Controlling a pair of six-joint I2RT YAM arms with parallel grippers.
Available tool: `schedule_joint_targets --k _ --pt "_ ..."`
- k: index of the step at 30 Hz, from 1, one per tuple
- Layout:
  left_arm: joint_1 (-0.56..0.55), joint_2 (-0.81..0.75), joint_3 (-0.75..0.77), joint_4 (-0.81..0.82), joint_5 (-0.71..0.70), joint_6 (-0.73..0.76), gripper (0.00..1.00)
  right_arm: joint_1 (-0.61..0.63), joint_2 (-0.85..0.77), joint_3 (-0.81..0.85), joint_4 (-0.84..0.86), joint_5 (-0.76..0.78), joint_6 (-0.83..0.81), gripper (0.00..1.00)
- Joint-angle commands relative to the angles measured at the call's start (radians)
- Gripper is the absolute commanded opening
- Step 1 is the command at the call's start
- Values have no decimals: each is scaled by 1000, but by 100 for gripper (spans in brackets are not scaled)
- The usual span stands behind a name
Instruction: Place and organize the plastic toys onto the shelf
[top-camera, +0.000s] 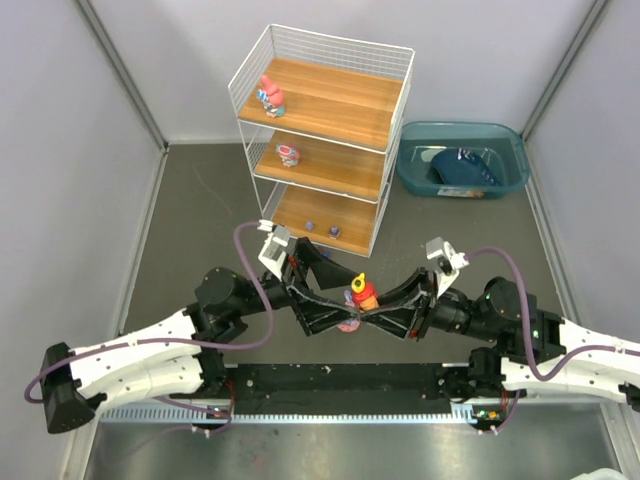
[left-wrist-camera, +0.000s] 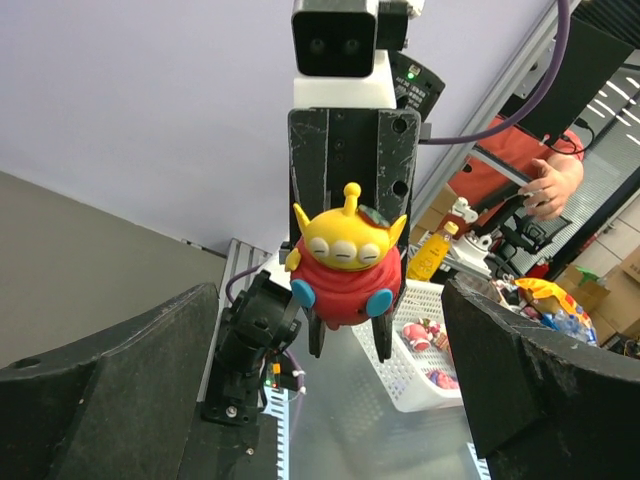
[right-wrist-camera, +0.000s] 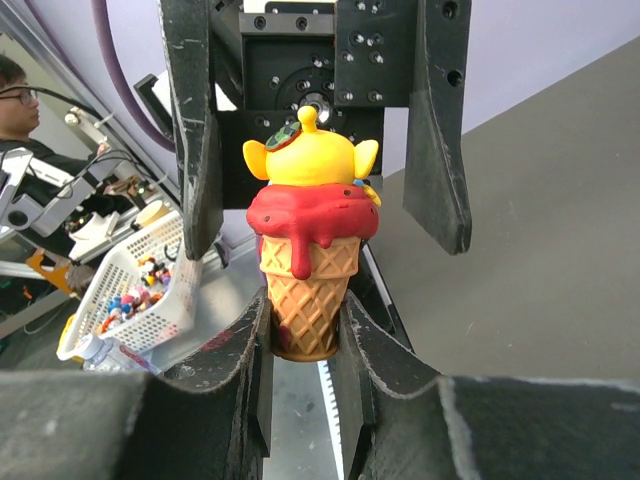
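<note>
A yellow three-eyed toy with red icing on a waffle cone (top-camera: 362, 292) hangs upright above the table between the two arms. My right gripper (right-wrist-camera: 305, 320) is shut on the cone's base. My left gripper (top-camera: 335, 308) faces it, open wide, with its fingers (left-wrist-camera: 120, 380) on either side of the toy (left-wrist-camera: 345, 270) and apart from it. The shelf (top-camera: 330, 105) stands at the back. It holds a pink figurine (top-camera: 271, 95) on the top tier, another (top-camera: 289, 153) on the middle tier and two small purple ones (top-camera: 322, 228) on the bottom tier.
A teal bin (top-camera: 505, 175) with a dark blue object in it stands right of the shelf. Grey walls close in the table on both sides. Off the table, the wrist views show a white basket (right-wrist-camera: 140, 290) of small toys.
</note>
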Motion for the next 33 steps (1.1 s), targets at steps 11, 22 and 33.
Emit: schedule_joint_targets --k 11,22,33 --pt "-32 59 63 83 -75 24 97 -2 6 -5 78 -1 -1 0" --pt "-33 68 63 86 -91 27 80 -2 6 -14 80 -3 -3 0" --pt "-33 85 60 85 -64 1 0 -3 -3 -16 80 -1 -12 0"
